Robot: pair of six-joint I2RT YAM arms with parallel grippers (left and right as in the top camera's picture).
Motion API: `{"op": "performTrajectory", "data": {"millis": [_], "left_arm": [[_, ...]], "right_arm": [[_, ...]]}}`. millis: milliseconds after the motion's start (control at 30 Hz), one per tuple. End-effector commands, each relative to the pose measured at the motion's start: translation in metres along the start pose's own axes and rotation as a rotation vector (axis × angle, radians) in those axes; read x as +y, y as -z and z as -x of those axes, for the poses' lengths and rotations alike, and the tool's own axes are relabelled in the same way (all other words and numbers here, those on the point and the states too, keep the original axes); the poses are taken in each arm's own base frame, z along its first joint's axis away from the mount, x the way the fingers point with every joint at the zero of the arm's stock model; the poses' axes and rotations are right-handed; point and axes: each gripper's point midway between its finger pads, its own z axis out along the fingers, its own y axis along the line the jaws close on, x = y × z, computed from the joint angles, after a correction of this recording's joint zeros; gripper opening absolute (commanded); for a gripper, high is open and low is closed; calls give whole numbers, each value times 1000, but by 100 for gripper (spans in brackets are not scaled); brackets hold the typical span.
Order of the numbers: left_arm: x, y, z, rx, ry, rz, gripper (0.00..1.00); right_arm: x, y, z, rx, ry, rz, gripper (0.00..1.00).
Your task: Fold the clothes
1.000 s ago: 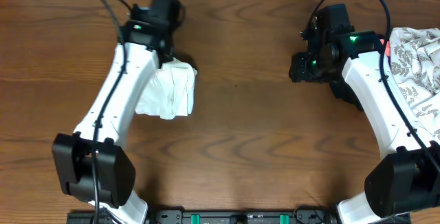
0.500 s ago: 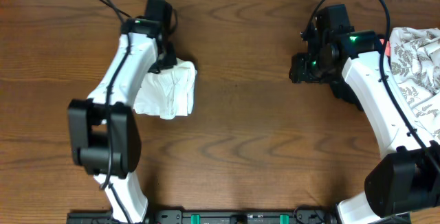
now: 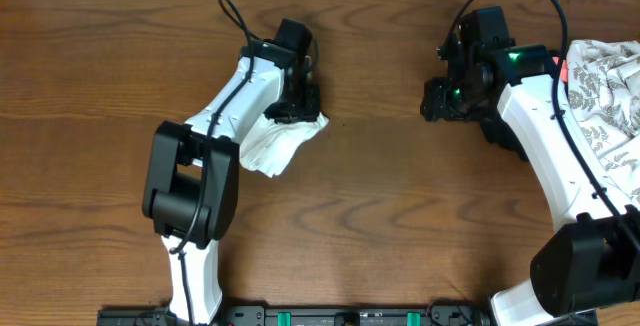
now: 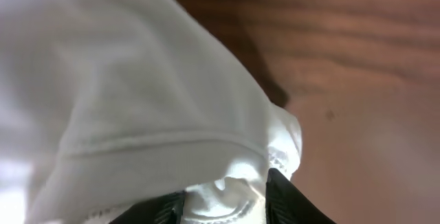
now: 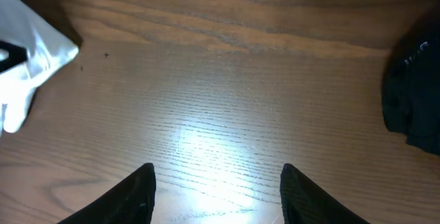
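The folded white T-shirt lies as a small bundle left of the table's middle. My left gripper is part open at its upper right edge. In the left wrist view the white cloth fills most of the frame and a fold of it lies loose between my left gripper's fingers. My right gripper is open and empty over bare wood at the upper right. In the right wrist view my right gripper's fingers stand wide apart, and the T-shirt's corner shows at the far left.
A patterned white-and-grey cloth lies at the right edge of the table, beside the right arm. A dark object shows at the right edge of the right wrist view. The table is brown wood.
My left gripper has swung to the right, toward the middle of the table, dragging the white bundle with it. The right arm has not moved.
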Motion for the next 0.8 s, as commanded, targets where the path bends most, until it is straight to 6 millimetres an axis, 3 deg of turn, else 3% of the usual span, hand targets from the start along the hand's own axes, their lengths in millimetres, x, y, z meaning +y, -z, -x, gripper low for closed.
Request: {"op": "performTrajectory", "data": {"millis": [0, 133, 233, 333, 467, 600, 767], "left_arm": [[-5, 34, 0, -36, -15, -35, 39], [-1, 45, -23, 37, 12, -12, 40], [-1, 43, -46, 128, 59, 9, 47], [-4, 42, -55, 154, 36, 17, 46], [18, 51, -30, 34, 5, 134, 41], [52, 77, -2, -122, 20, 298, 42], [66, 77, -3, -121, 29, 360, 43]], "right_arm": [[3, 3, 3, -14, 17, 4, 57], [3, 3, 4, -20, 18, 5, 58], [3, 3, 6, -26, 18, 6, 58], [3, 3, 6, -29, 19, 7, 57], [3, 3, 4, -19, 18, 5, 58], [3, 3, 3, -15, 25, 4, 58], [3, 3, 2, -13, 24, 4, 58]]}}
